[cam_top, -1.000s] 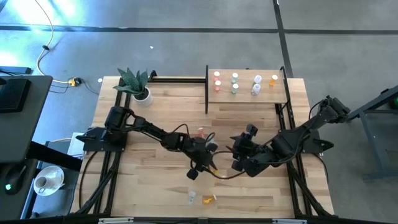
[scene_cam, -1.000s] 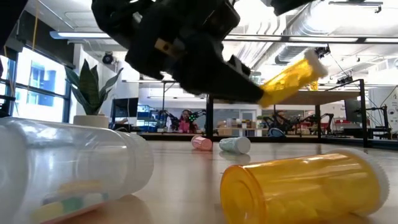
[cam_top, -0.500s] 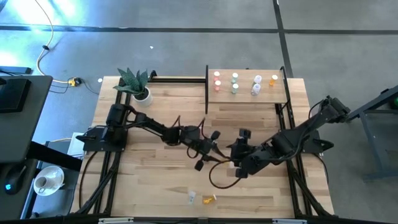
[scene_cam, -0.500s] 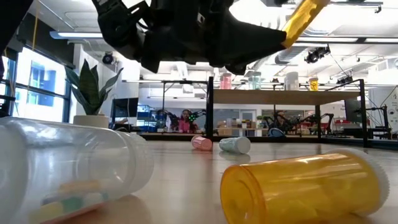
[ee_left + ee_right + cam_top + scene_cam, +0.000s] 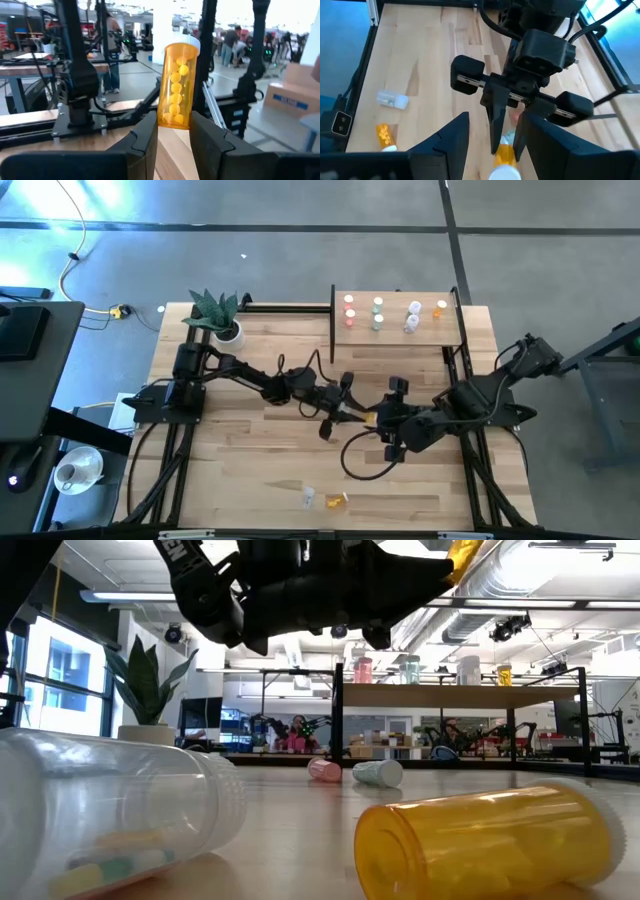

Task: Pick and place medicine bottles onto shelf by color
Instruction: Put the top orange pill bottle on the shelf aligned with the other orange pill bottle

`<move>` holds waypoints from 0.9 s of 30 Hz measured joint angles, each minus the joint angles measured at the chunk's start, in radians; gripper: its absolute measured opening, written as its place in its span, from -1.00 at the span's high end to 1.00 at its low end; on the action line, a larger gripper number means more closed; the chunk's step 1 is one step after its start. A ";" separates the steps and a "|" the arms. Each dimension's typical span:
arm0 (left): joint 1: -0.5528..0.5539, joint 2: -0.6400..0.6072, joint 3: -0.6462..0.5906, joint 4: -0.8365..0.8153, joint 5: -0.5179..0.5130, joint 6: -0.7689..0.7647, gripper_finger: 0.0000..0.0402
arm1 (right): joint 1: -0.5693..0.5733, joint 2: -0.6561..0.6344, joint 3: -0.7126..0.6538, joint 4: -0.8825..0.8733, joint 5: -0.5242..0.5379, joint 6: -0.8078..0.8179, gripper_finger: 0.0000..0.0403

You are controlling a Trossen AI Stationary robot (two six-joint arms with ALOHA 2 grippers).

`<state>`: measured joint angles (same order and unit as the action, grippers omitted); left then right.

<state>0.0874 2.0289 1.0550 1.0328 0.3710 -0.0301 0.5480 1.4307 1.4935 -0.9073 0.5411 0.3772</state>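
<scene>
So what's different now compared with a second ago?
The left gripper, jaws shut on an orange bottle, lifted it and carried it toward the right gripper, which moved in to meet it with jaws open. The shelf and its bottles, the plant and the bottles lying on the table stayed put.

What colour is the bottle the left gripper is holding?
Orange, with a white cap: the bottle in the left gripper shows best in the left wrist view.
</scene>
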 joint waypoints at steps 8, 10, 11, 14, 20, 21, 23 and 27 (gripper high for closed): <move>0.006 0.000 0.000 0.021 -0.023 -0.020 0.57 | 0.000 0.000 0.078 -0.163 0.007 -0.001 0.05; 0.006 0.000 0.000 0.021 -0.024 -0.020 0.57 | 0.000 0.000 0.078 -0.187 0.004 0.003 -0.01; 0.007 0.000 0.000 0.021 -0.026 -0.020 0.57 | 0.000 0.000 0.078 -0.199 0.003 0.011 -0.03; 0.007 0.000 0.000 0.021 -0.028 -0.020 0.57 | 0.000 0.000 0.078 -0.223 0.002 0.045 -0.07; 0.004 0.000 0.000 0.021 -0.064 -0.023 0.57 | 0.000 0.004 0.078 -0.246 0.000 0.073 -0.07; 0.004 0.000 0.000 0.022 -0.064 -0.025 0.57 | 0.000 0.005 0.078 -0.255 -0.001 0.083 -0.07; 0.004 0.001 0.000 0.038 -0.064 -0.042 0.57 | -0.004 0.009 0.078 -0.276 0.003 0.114 -0.07; 0.003 0.001 0.000 0.075 -0.061 -0.057 0.57 | -0.005 0.011 0.078 -0.317 0.004 0.169 -0.07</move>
<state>0.0909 2.0296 1.0550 1.1081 0.3099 -0.0869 0.5430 1.4414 1.5719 -1.2241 0.5451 0.5463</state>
